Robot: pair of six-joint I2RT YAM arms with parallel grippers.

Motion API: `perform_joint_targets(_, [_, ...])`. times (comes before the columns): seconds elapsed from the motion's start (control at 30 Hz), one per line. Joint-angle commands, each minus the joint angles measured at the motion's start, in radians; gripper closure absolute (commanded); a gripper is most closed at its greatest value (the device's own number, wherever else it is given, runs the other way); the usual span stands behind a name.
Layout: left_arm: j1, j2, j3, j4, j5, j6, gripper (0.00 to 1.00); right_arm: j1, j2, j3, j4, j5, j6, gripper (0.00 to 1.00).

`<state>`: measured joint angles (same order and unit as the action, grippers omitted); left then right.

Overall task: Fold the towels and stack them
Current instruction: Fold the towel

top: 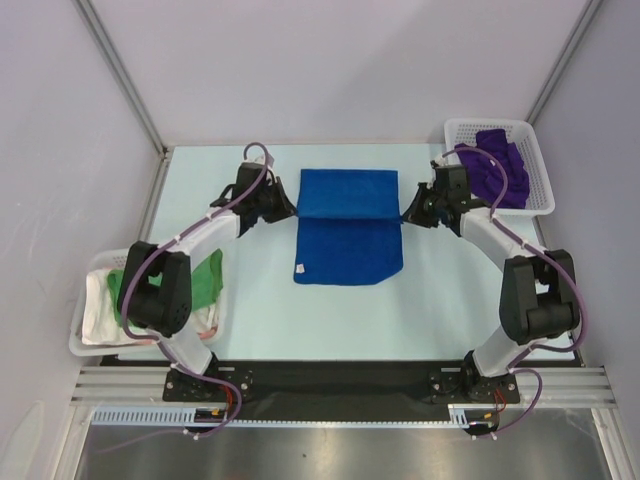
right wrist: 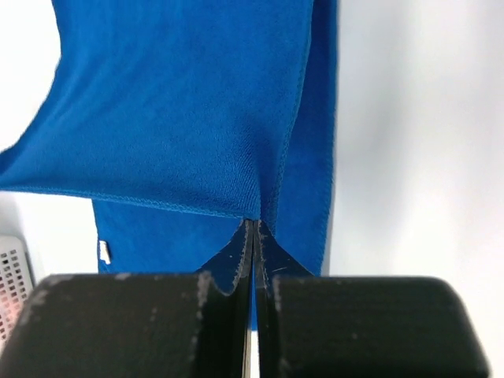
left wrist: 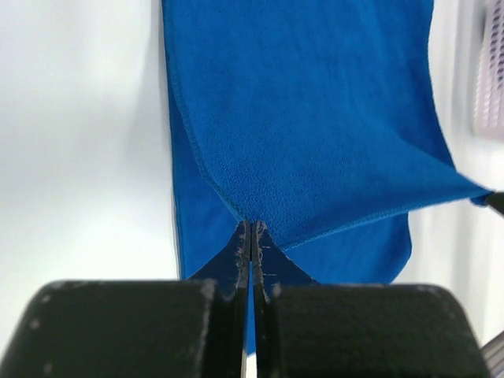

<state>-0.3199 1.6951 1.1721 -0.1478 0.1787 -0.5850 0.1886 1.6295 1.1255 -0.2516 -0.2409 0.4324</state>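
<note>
Top external view shows the royal blue cloth towel [top: 347, 228] mid-counter [top: 260, 310], its long axis running away from the arms. Left pincer [top: 286, 212] and right pincer [top: 408, 214] are each clenched on a side of the lifted far half, equally near, which should travel toward the near hem.

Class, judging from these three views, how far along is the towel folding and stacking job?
Done: nothing stacked on the table yet. In hand: the left gripper and right gripper each pinch a corner of the blue towel, mid-fold. Left: the purple towel in its basket, and green towel.
</note>
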Motion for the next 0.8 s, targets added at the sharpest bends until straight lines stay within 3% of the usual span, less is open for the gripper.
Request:
perform_joint_targets(0.0, [-0.030,-0.086,-0.035,-0.022,-0.038,-0.007,1.00,0.002,-0.075,-0.023,-0.025,0.047,-0.017,1.00])
perform_joint_targets(0.77, [-0.090,-0.195,-0.170,-0.041,-0.116,-0.016,1.00,0.069,-0.192,-0.138,-0.058,0.101,-0.043,1.00])
